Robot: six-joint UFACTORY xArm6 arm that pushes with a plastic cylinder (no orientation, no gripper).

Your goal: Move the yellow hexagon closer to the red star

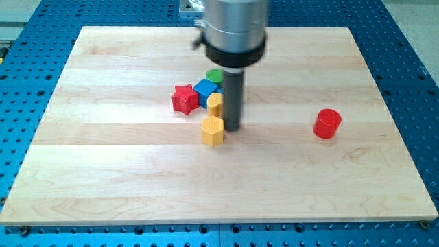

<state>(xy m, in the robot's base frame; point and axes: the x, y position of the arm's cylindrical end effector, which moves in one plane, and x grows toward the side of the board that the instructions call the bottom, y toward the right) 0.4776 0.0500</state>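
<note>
The yellow hexagon point(212, 130) lies near the board's middle. The red star point(184, 99) lies up and to its left, a short gap away. My tip point(232, 128) rests on the board just right of the yellow hexagon, touching or nearly touching its right side. A second yellow block point(215, 104) sits directly above the hexagon, partly hidden by the rod. A blue block point(205, 89) sits right of the star, and a green round block point(215, 75) lies behind it, partly hidden by the rod.
A red cylinder point(327, 123) stands alone at the view's right. The wooden board point(103, 185) lies on a blue perforated table point(418, 82). The arm's grey body point(232, 31) hangs over the top centre.
</note>
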